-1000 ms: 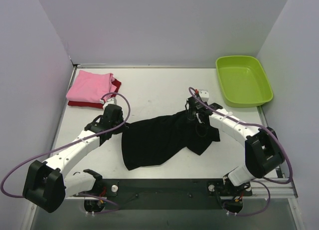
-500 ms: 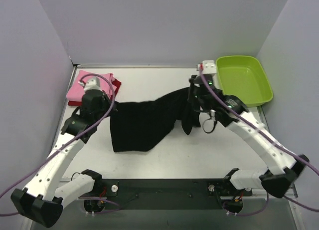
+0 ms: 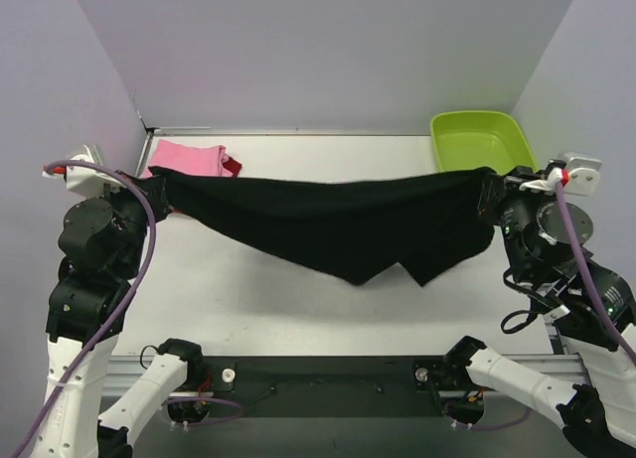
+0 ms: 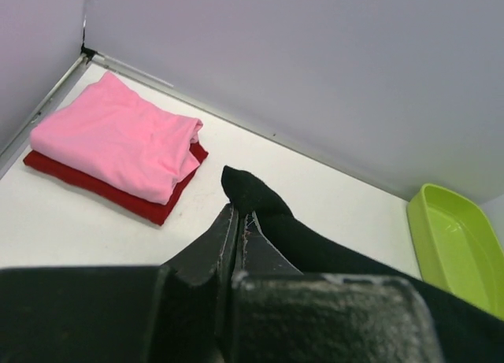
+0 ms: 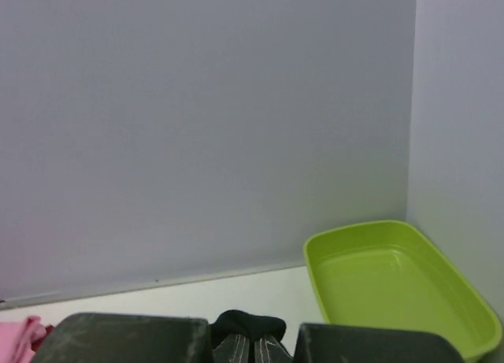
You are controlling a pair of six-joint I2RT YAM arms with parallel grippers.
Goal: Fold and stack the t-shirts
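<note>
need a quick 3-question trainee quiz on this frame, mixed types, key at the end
1. True or false: the left end effector and the right end effector are each shut on the black t-shirt.
2. The pink shirt is: A) under the black t-shirt, B) on top of the dark red shirt, C) held up in the air.
3. On which arm's side of the table is the lime-green tub?
Key: 1 true; 2 B; 3 right.
</note>
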